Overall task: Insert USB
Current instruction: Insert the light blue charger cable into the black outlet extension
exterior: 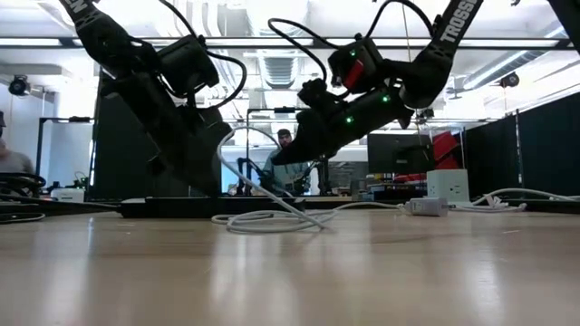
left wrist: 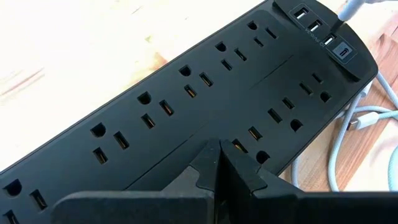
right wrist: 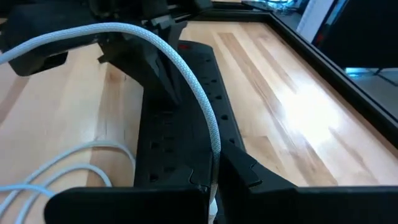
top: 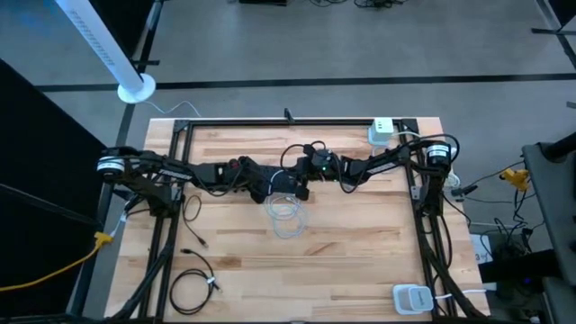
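Your right claw (right wrist: 214,180) is clamped on the white cable (right wrist: 186,68), which arches up from between its fingers and loops down to coil on the table (top: 360,234). Your left claw (left wrist: 217,165) is closed with nothing between its fingers, pressing down on the black power strip (left wrist: 205,106) to steady it. At the strip's far end, the cable's plug (left wrist: 348,9) sits right at the USB ports (left wrist: 314,26). Whether it is fully seated can't be told; pushing home and letting go probably remain.

White letters "TROSS", partly cut off, ran along right arm (exterior: 450,32) in low view. Nothing else was legible; power strip (left wrist: 205,106) markings too small.
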